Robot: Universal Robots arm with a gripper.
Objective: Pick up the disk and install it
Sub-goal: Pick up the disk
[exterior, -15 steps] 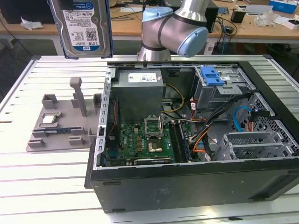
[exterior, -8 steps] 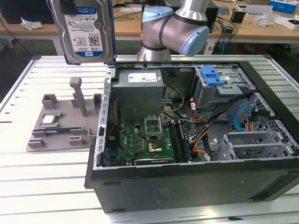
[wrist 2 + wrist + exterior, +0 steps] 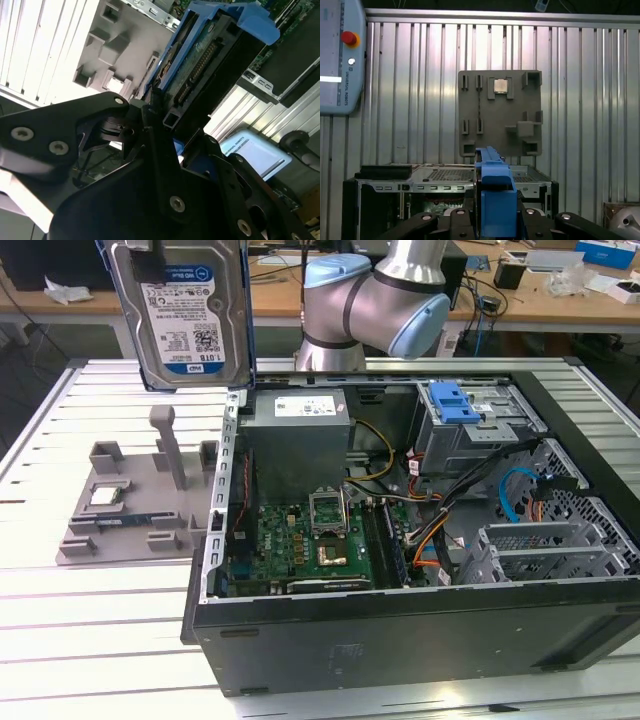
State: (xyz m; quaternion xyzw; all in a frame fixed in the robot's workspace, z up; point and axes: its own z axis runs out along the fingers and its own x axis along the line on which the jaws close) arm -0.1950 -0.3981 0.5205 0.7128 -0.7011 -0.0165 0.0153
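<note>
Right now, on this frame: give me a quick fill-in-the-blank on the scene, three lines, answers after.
1. The gripper is shut on the disk, clamping its ____ plastic bracket.
2. The processor chip sits on the ____ fixture on the table.
3. The computer case lies with its side ____, motherboard exposed.
Missing words: blue; grey; open.
</note>
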